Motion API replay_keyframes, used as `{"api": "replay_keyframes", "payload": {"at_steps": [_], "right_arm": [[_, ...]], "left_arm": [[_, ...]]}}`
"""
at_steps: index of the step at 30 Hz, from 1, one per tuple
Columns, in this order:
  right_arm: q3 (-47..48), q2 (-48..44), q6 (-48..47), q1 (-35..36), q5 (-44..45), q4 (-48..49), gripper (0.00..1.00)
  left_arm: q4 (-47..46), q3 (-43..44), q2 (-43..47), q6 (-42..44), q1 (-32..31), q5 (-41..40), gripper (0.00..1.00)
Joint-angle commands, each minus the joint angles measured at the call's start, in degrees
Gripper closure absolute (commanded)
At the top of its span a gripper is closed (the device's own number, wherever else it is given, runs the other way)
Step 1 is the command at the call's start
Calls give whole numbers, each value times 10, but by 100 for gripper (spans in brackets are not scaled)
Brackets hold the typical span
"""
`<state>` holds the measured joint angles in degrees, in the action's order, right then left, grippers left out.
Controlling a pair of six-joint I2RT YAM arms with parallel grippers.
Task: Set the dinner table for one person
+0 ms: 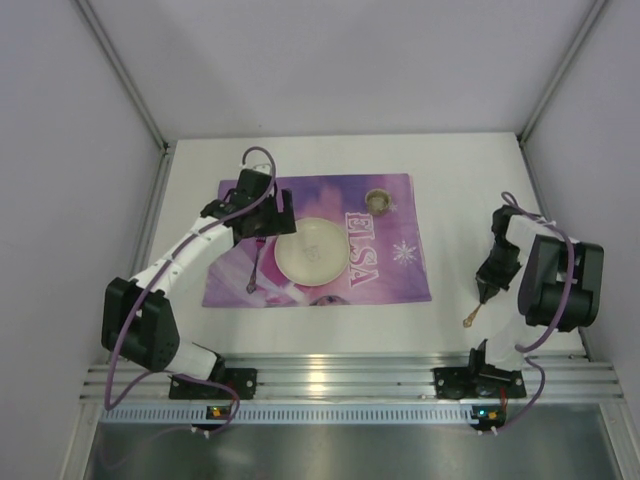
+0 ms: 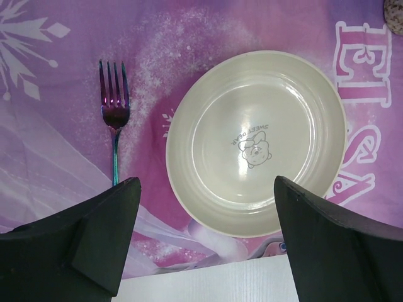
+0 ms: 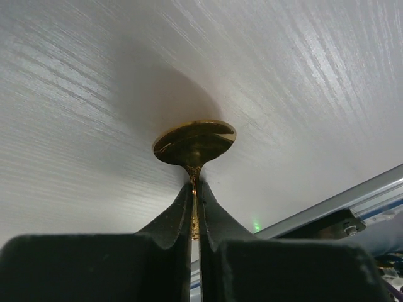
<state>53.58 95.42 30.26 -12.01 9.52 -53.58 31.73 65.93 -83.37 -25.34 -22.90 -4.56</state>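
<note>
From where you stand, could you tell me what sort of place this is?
Probably a robot test booth: bare partition walls, an aluminium mounting rail, a placemat with plate and fork.

Spoon (image 3: 194, 143) handle hidden between jaws; cup (image 2: 395, 15) cut off at corner.

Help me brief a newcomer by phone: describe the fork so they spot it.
On the off-white dinner table lies a purple ELSA placemat with a cream plate at its middle. The fork lies on the mat left of the plate, not touching it. Its slim, purple-blue shimmering metal sets it apart.
</note>
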Motion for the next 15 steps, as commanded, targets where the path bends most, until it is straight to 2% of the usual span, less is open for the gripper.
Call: {"api": "replay_keyframes", "payload": {"at_steps": [1, 5, 10, 15], "right_arm": [[4, 35, 1, 8, 32, 77, 100], [34, 28, -7, 15, 45, 66, 100], [90, -24, -7, 39, 60, 9, 100], [174, -79, 10, 94, 63, -60, 100]], "left_arm": [[11, 18, 22, 9, 7, -6, 8], [14, 16, 26, 10, 9, -4, 8], [11, 21, 29, 9, 9, 2, 8], [4, 28, 23, 7, 9, 10, 8]]}}
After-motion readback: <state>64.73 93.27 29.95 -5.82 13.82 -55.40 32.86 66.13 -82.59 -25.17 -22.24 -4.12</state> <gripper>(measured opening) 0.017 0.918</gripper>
